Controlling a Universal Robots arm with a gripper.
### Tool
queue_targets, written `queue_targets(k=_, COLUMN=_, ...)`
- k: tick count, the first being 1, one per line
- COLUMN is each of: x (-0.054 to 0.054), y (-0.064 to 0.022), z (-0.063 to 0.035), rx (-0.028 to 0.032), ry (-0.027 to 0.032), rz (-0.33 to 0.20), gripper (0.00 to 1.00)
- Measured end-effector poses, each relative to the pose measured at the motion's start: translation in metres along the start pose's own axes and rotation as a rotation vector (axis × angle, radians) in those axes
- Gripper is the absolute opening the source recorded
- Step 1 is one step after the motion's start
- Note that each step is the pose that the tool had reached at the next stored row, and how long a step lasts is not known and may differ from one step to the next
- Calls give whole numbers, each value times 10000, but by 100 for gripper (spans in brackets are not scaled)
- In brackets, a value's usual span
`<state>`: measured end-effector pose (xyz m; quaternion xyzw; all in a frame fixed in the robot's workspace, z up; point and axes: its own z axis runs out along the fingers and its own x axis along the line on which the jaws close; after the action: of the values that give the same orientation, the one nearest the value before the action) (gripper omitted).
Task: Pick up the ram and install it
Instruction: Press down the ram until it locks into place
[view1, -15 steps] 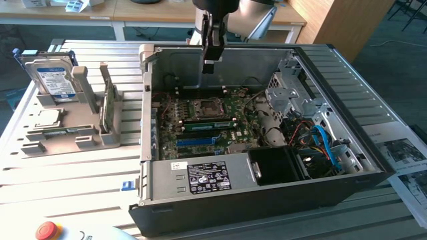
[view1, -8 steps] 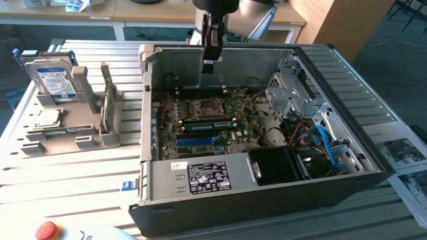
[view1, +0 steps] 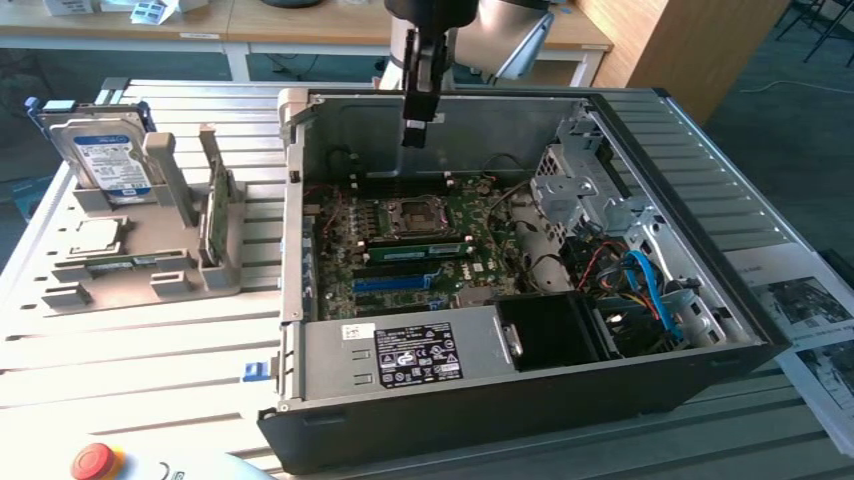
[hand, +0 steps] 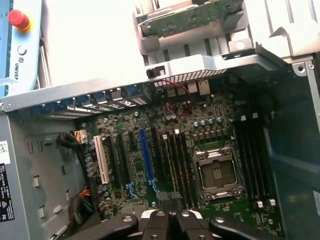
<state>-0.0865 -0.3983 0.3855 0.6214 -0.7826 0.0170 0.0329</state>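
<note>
Hand (view1: 415, 135) closed, empty, above open case (view1: 747, 300); ram (view1: 420, 249) seated in motherboard (hand: 200, 145).

The computer case (view1: 534, 400) lies open on top — the motherboard (view1: 414, 240) has free room above; the drive cage (view1: 587, 200) and cables (view1: 647, 290) crowd the frame's right.

The exterior view looks down from high off the surface's front edge at the open computer case (view1: 534, 390); the wrist view hangs close above its motherboard (hand: 200, 150), which both share.
</note>
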Motion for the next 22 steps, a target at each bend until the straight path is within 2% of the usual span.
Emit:
queue_targets(k=1, x=0, y=0, z=1, rx=-17, ry=-3, rz=244, gripper=10)
queue_targets(k=18, x=0, y=0, z=6, rx=-124, ry=-24, rz=1699, gripper=10)
queue_targets(k=22, x=0, y=0, z=7, rx=-158, ry=-31, rz=2173, gripper=10)
